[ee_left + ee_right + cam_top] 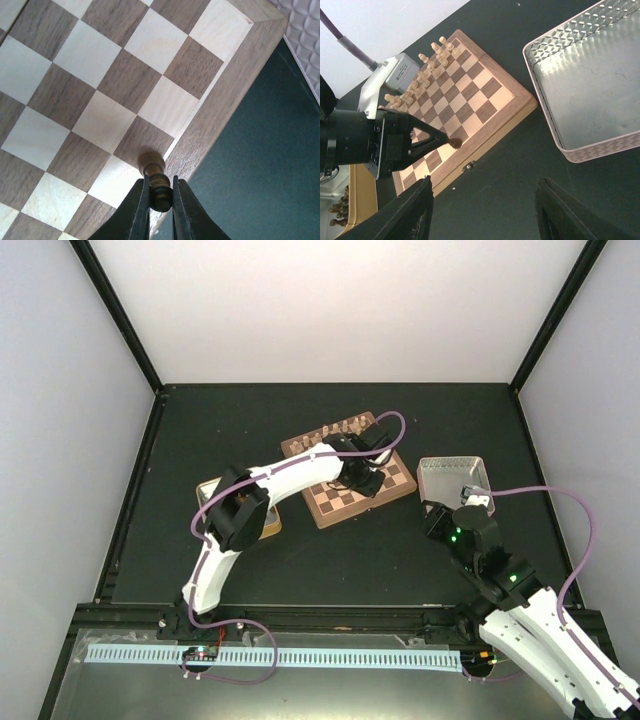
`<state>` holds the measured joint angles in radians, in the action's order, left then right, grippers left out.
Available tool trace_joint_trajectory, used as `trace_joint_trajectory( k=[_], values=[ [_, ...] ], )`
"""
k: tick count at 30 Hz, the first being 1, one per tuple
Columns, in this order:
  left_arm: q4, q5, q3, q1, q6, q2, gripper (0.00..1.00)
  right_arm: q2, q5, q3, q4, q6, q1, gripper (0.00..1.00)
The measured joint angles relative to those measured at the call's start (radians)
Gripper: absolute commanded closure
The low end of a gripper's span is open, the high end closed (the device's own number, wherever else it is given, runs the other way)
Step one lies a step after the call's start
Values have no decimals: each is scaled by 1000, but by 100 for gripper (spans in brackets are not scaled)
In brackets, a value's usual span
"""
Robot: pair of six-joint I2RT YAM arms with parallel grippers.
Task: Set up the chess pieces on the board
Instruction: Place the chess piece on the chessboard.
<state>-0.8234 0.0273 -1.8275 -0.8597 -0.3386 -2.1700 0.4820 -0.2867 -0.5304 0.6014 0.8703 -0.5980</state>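
Dark-brown chess piece [153, 162] clamped in left pincer [160, 182] at board [100, 75] edge, partly hidden; right pincer [485, 189] apart, cropped below.

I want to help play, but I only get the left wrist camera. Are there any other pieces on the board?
Observer: Yes, pale pieces stand in rows along the board's edge opposite the brown piece in your left gripper.
Operator: What's the other arm doing?
Observer: The right gripper hangs open above the table, near a metal tin.
Operator: Where are more brown ones?
Observer: Dark pieces wait in a tan tin left of the board.
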Motion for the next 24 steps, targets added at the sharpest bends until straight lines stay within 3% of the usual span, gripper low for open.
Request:
trace_joint_trajectory(
  k=[11,19,24],
  values=[
    [-1,-26,-55,0,24,-42,75,-5,0,0,22,0,0,43],
    [-24,-33,-58,1,35,-50,42,-5,0,0,29,0,0,43],
    [-46,-45,-83,11,21,-40,30,-5,1,0,29,2,0,43]
  ],
)
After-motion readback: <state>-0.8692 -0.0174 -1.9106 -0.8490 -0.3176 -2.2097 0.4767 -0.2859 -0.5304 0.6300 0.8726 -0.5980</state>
